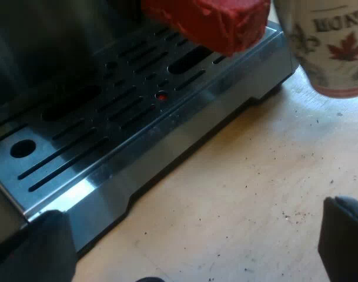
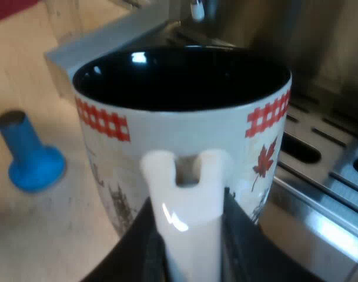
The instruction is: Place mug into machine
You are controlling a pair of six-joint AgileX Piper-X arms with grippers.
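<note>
The right gripper [image 2: 190, 241] was pinching the mug [image 2: 179, 135] by its white handle, one black finger pressed against each side of the handle's lower part. The cup's body stood directly ahead of those fingers, its long axis upright and its dark mouth facing up. Further ahead of that gripper, past the mug's far wall, lay the slotted drip tray [image 2: 320, 176] at the foot of the espresso machine [image 2: 320, 41]. The mug was not over the tray but just beside its corner, above the wooden table [image 2: 26, 88]; whether its base touched the wood could not be told. A blue tamper [image 2: 29, 155] stood on the table off to one side of the right gripper, apart from the mug. The left gripper [image 1: 190, 235] hung low with its fingers spread wide and nothing between them, just short of the tray's front edge, with the mug ahead of it at the tray's corner. The red handle end [image 1: 214, 20] of the holder jutted out above the tray. Since the right arm already had the cup, the move looked to be its own: carry the mug forward and sideways onto the tray, keeping it upright and passing beneath the red end, which seemed the likeliest thing to be struck.
</note>
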